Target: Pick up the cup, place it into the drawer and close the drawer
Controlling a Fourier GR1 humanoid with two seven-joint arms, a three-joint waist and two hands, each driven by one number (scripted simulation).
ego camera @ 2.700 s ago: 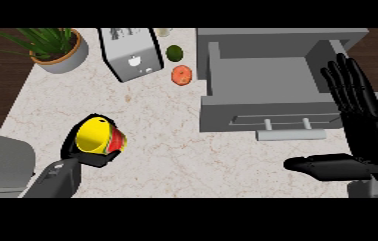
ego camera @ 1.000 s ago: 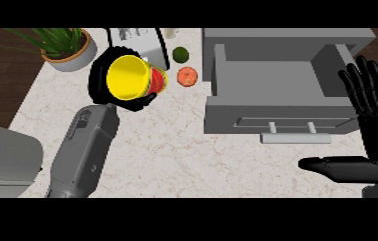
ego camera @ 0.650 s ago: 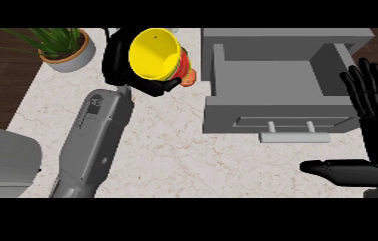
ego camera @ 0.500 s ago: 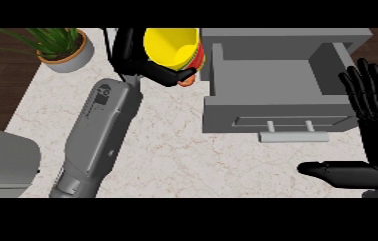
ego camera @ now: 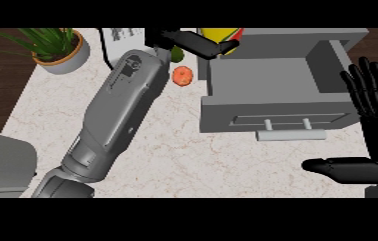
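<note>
Head view: left hand [ego camera: 193, 42] curls round glossy yellow cup [ego camera: 216, 34].

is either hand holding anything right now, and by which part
The left hand holds the yellow cup, fingers curled round its side, near the open drawer's back left corner. The right hand is open and holds nothing.

One cup [ego camera: 218, 35], one drawer [ego camera: 275, 116], one plant [ego camera: 55, 46], one toaster [ego camera: 124, 36].
</note>
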